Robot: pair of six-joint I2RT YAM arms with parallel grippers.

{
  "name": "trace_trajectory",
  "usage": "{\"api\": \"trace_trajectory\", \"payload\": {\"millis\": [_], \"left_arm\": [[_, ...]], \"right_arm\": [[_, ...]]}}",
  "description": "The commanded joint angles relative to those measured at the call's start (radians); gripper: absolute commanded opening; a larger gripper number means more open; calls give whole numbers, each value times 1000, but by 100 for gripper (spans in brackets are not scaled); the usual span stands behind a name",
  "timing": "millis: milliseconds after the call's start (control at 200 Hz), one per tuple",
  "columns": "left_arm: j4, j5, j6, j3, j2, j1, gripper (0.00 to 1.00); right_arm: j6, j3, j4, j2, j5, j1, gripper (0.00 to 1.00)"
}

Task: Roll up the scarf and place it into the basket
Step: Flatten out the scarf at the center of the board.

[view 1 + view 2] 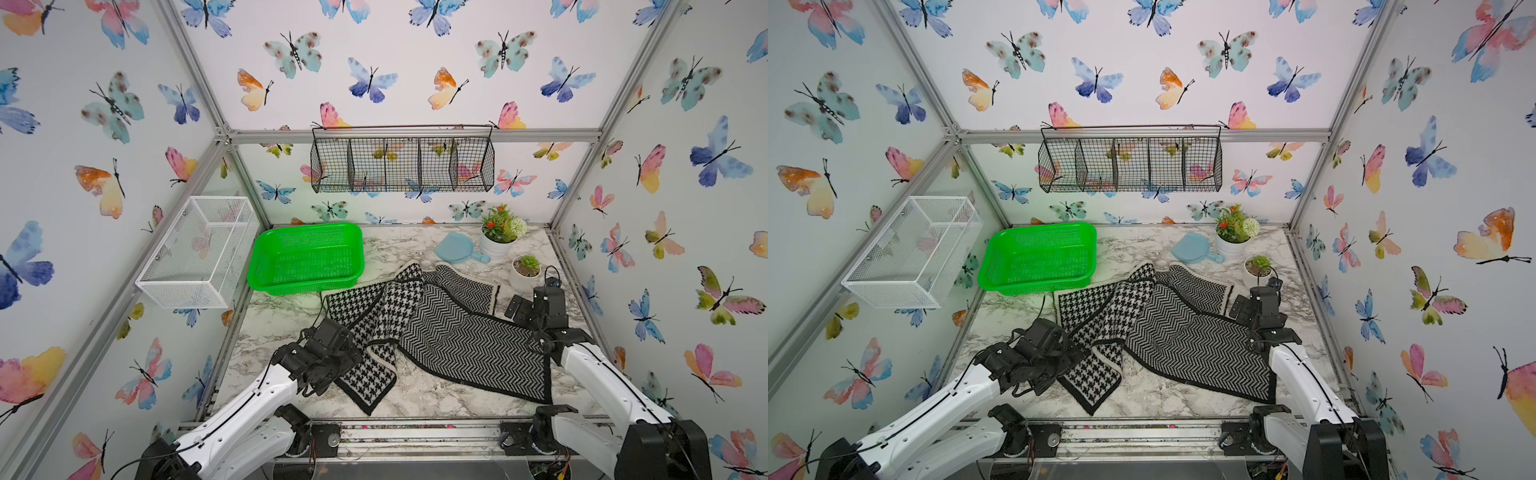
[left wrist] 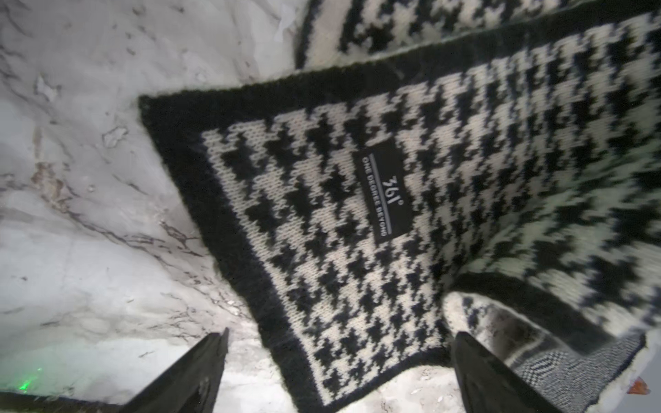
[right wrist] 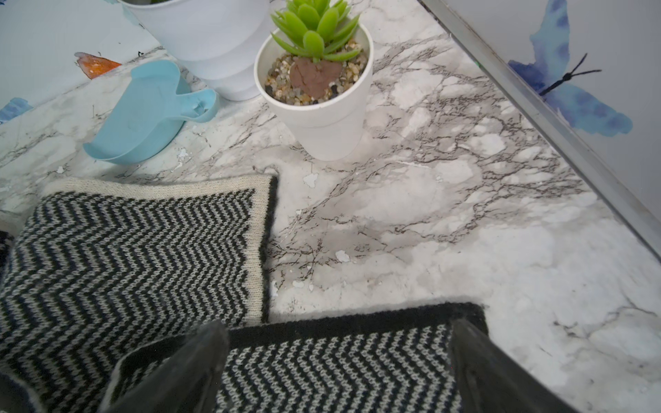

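Observation:
The scarf [image 1: 436, 328] [image 1: 1175, 332] is a black-and-white knit, houndstooth on one face and chevron on the other. It lies spread and partly folded over itself on the marble table. The bright green basket [image 1: 305, 286] [image 1: 1038, 287] stands empty at the back left, just beyond the scarf. My left gripper [image 1: 349, 361] [image 2: 341, 334] hangs open above a houndstooth corner [image 2: 314, 375] that carries a black label [image 2: 384, 196]. My right gripper [image 1: 517, 309] [image 3: 339, 323] stands open over the chevron end's black border [image 3: 339, 327]. Neither gripper holds anything.
A white wire-mesh box [image 1: 199, 253] hangs on the left wall and a black wire rack [image 1: 403, 166] on the back wall. A blue scoop [image 1: 457, 247] [image 3: 143, 114], a flower pot [image 1: 496, 245] and a small succulent pot [image 1: 525, 270] [image 3: 322, 118] stand at the back right, near the frame rail [image 3: 536, 107].

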Motion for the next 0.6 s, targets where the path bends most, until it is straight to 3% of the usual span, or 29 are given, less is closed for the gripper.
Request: {"api": "trace_trajectory", "payload": {"millis": [0, 160, 285, 596], "left_arm": [[-18, -3, -32, -23, 14, -5, 97], [-21, -25, -46, -38, 24, -5, 96], [8, -65, -54, -53, 51, -3, 88], [67, -68, -30, -64, 207, -1, 80]], "right_arm": [[0, 34, -26, 2, -7, 4, 99], [-2, 38, -30, 1, -13, 5, 99], [1, 38, -31, 10, -27, 4, 99], [20, 40, -52, 19, -45, 5, 99]]}}
